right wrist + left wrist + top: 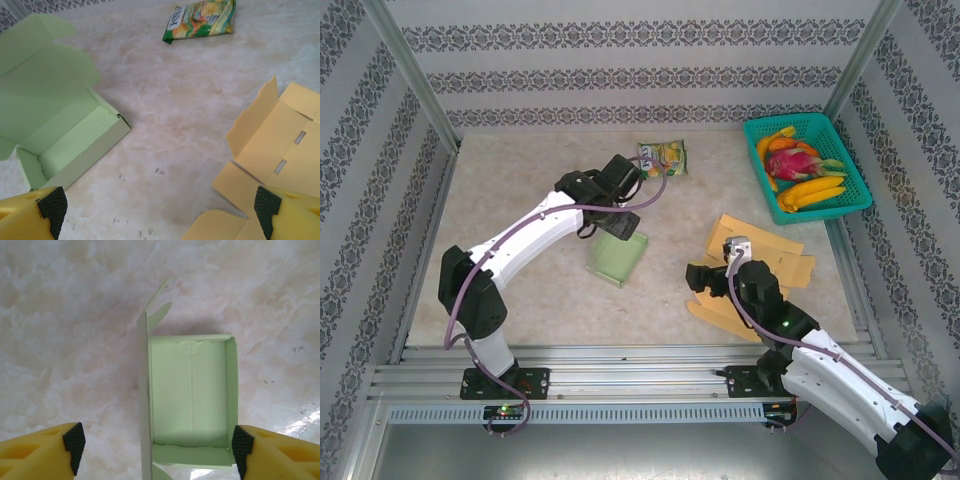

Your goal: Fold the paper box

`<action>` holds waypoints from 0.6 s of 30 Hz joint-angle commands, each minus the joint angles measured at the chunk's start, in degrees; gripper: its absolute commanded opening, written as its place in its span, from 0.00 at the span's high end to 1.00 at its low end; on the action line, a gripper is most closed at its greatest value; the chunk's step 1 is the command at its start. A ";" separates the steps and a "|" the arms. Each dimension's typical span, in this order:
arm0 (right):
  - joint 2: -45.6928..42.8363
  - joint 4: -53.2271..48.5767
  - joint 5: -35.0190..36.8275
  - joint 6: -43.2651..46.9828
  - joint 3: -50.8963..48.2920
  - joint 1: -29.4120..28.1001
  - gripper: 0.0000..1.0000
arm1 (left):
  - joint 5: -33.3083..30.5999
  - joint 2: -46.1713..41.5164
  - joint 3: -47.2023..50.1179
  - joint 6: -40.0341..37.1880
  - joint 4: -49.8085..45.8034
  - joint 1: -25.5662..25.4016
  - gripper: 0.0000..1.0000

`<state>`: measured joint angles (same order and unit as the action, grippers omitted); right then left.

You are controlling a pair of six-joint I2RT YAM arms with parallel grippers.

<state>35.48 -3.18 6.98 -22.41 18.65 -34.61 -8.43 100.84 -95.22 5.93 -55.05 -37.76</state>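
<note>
Left gripper [158,447]: and here it is above the green box [192,395], jaws spread, nothing pinched yet.
Wall-side pad [242,450]: well above the tray's near corner.
Lid-side pad [74,441]: clear of the upright lid [144,405], with bare table [75,340] between the two.
Green box: an open tray sitting below the left gripper's fingers, its lid on edge toward one finger and the tuck tabs poking up beyond.
Right gripper [159,207]: fingers wide apart and holding nothing. The green box lies out past one finger, and the flat yellow cardboard [280,150] sits by the other.
Risk, squeeze: if the fingers close in lower down, the thin walls will probably buckle inward instead of bending on a crease.
Risk, lid: the lid-side pad would meet the lid first, so it could fall crooked over the tray and the tabs could miss their slots.
Risk, slide: the box looks light and nothing braces it, so a one-sided push could skate it across the table or twist it out from between the pads.
</note>
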 commanded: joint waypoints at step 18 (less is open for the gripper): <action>0.44 2.29 -1.71 1.14 2.11 0.32 0.02 | -2.87 3.43 -1.39 -9.52 -2.23 0.67 1.00</action>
<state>35.94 -2.87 6.39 -22.28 19.55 -34.61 -11.86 104.95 -95.24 -0.69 -55.75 -37.74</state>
